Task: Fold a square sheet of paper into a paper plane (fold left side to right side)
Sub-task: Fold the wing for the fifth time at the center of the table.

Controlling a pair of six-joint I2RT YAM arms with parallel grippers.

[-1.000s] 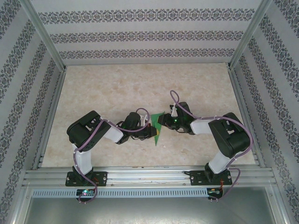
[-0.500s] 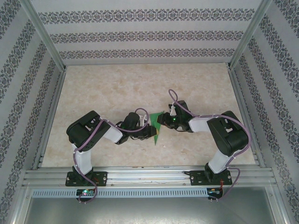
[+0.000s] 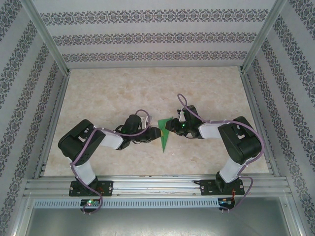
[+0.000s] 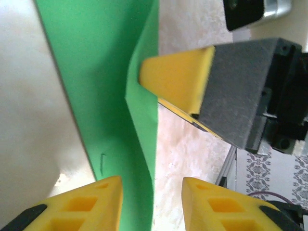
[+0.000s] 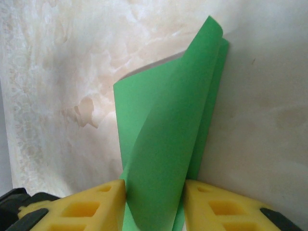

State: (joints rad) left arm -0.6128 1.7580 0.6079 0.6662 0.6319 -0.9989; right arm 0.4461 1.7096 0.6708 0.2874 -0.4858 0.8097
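Judging from its curl, the square sheet of paper (image 3: 165, 136) is taken to be very light, limp and easily creased, with a smooth face that could slip from foam pads. It is found near the middle of the worktop (image 3: 113, 93), between the two arms, doubled into a narrow pointed shape, with its upper flap bowed up loosely and not pressed flat. The right tool (image 5: 155, 185) is partly open around the sheet, with one yellow finger set against each side of the curled fold. The left tool (image 4: 151, 185) is spread, and the sheet's edge lies in the gap. A hold is best taken lightly near a free edge, so that the layers are kept aligned and no stray crease is pressed in.
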